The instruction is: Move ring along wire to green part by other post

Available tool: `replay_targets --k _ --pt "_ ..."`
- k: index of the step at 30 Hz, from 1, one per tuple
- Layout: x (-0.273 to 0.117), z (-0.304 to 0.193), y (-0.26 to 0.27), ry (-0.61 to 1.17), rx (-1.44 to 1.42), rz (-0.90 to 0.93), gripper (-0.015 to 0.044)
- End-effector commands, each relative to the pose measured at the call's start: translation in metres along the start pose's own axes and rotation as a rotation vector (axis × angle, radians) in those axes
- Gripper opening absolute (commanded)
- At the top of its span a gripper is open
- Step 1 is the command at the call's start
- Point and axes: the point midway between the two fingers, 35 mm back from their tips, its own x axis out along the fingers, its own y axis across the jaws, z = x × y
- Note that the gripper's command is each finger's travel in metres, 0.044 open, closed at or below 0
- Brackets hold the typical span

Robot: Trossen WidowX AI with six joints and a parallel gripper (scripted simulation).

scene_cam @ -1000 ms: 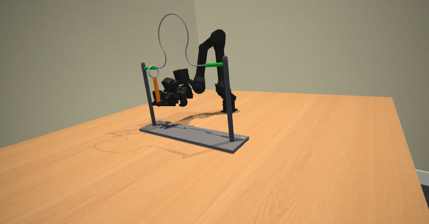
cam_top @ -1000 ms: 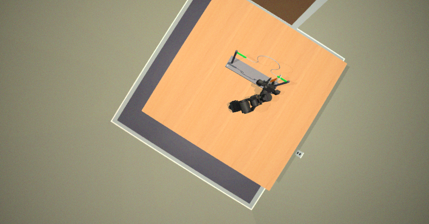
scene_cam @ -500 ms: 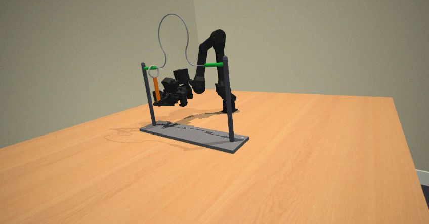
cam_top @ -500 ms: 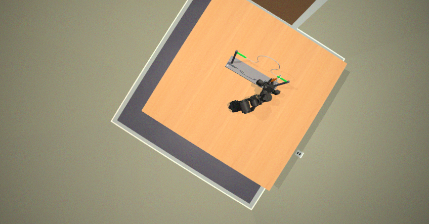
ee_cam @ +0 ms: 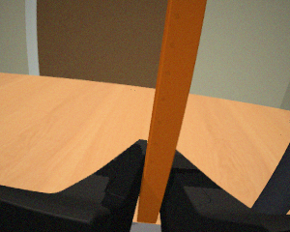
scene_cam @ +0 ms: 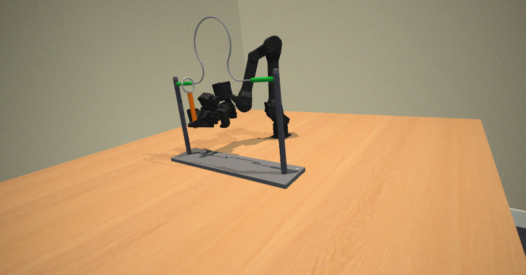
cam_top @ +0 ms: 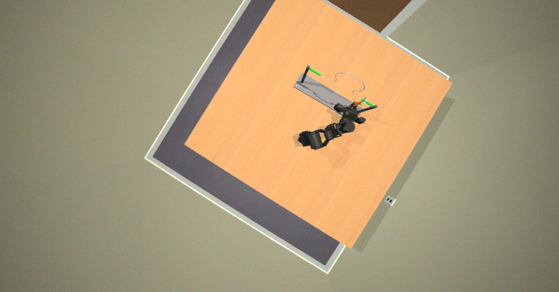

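Observation:
The pale ring (scene_cam: 187, 77) surrounds the left green part (scene_cam: 178, 83) (cam_top: 369, 104) in the exterior view, with the wire passing near the ring's middle. Its orange handle (scene_cam: 191, 104) (cam_top: 357, 103) (ee_cam: 171, 106) points down, slightly tilted. My gripper (scene_cam: 194, 120) (ee_cam: 152, 149) is shut on the handle's lower part, beside the near post (scene_cam: 182, 117) (cam_top: 368, 109) (ee_cam: 281, 179). The thin grey wire (scene_cam: 210, 17) rises in a tall loop right of the ring. The other green part (scene_cam: 262, 79) (cam_top: 314, 71) meets the far post (scene_cam: 279, 124) (cam_top: 304, 75). The ring is out of the wrist view.
A grey base plate (scene_cam: 254, 169) (cam_top: 325, 93) carries both posts on the wooden table (scene_cam: 332, 216) (cam_top: 250, 132). My arm (scene_cam: 273, 56) (cam_top: 331, 132) reaches in from behind the base in the exterior view. The thin wire bends close to the ring's right side there.

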Motion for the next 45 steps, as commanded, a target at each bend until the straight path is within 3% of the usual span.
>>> replay_targets --k 1,45 --pt "0.001 0.006 -0.002 -0.009 -0.011 -0.002 -0.0150" --pt "0.001 0.006 0.019 -0.009 -0.004 0.000 -0.0150"
